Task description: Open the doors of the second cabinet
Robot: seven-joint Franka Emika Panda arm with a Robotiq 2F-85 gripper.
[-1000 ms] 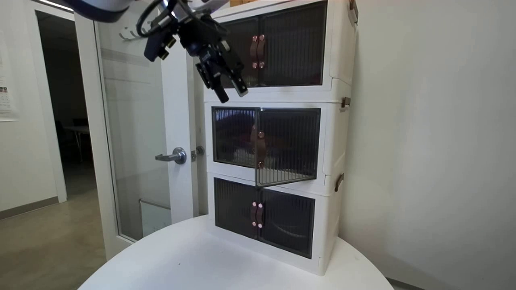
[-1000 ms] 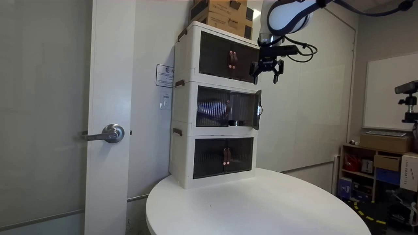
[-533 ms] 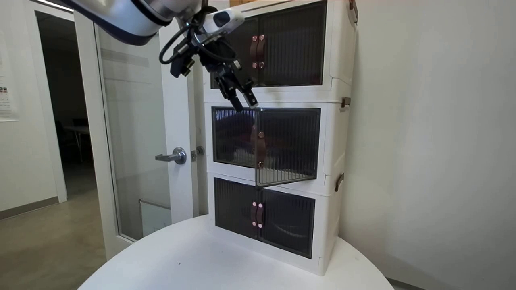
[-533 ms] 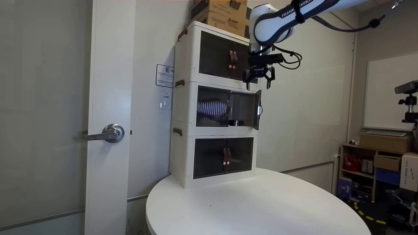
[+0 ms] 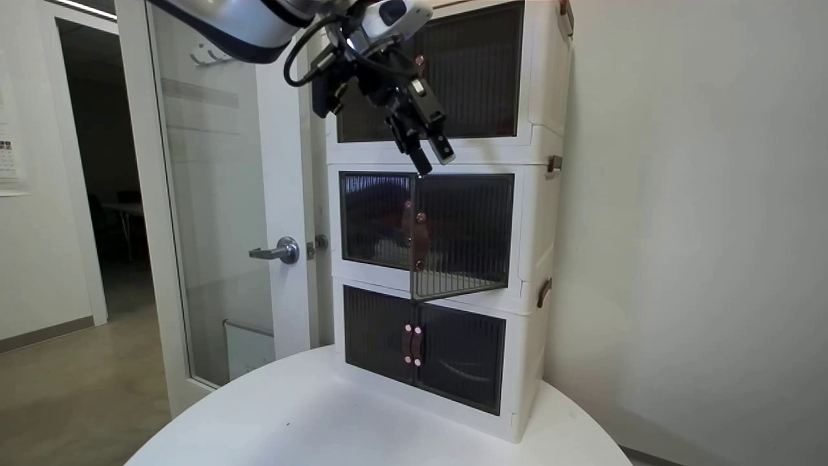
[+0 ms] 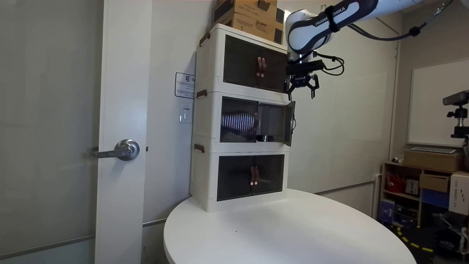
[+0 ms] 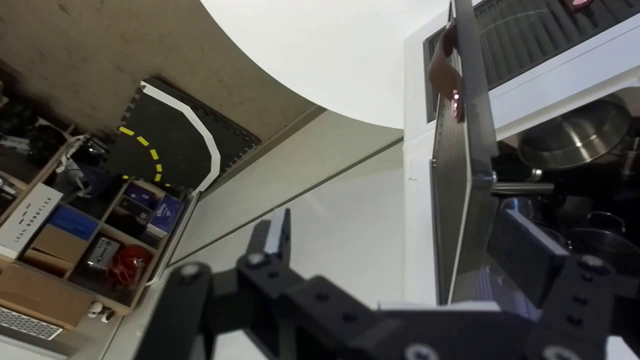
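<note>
The spread end effector [image 6: 302, 98] is hovering near the swung-out door's [image 6: 289, 124] top edge; the worktop [image 6: 293, 231] below is lying open.

this place seems to be a robotics lab in an office-type room. in an exterior view, a robot arm [image 6: 311, 33] carries the partly covered name "franka emika", a camera [image 6: 456, 98] sits raised up, and a whiteboard [image 6: 436, 104] is farther back. the wrist view shows a white box [image 7: 31, 220] printed "lean robotics". a glass door [image 5: 213, 259] with lever handle [image 5: 286, 250] looks office-like.
</note>
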